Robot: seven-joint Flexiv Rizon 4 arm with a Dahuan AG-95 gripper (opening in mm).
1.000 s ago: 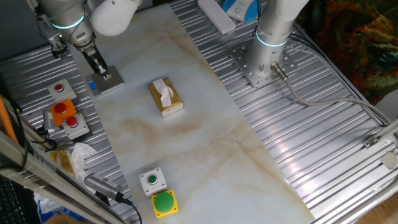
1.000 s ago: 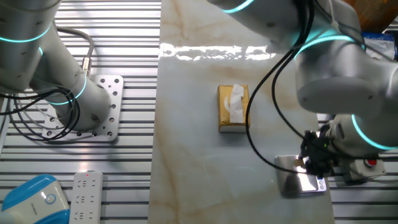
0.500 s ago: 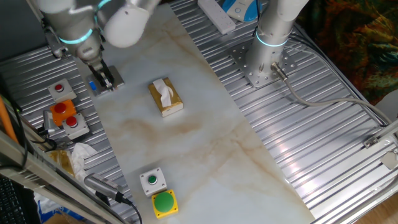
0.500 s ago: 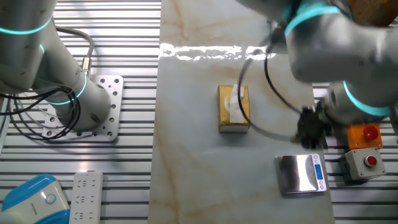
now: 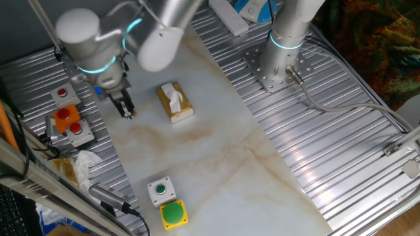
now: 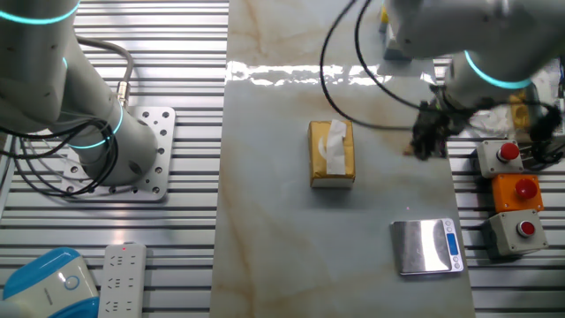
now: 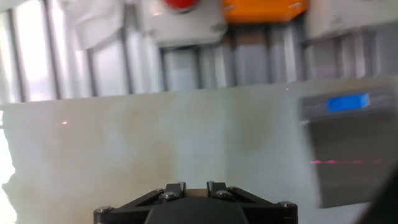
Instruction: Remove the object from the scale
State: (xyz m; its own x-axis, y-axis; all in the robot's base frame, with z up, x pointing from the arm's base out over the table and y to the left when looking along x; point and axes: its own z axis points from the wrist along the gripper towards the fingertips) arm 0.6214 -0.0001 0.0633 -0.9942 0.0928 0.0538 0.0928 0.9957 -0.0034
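My gripper (image 5: 126,113) hangs over the marble table top beside the tissue box, away from the scale; it also shows in the other fixed view (image 6: 425,147). In the hand view the fingers (image 7: 176,188) are shut on the object (image 7: 196,187), a tiny tan block of which only a sliver shows between them. The scale (image 6: 426,247), a flat grey square with a blue strip, lies bare on the table. It shows at the right of the hand view (image 7: 354,152). In one fixed view the arm hides most of it.
The gold-brown tissue box (image 5: 174,102) stands mid-table, also in the other fixed view (image 6: 331,154). Red and orange button boxes (image 6: 517,189) line the ribbed edge near the scale. A green button box (image 5: 163,190) sits at the near end. A second arm's base (image 5: 280,62) stands opposite.
The gripper left the scale with the tan block between its fingers and moved along the table to beside the tissue box. The scale's platform is now bare.
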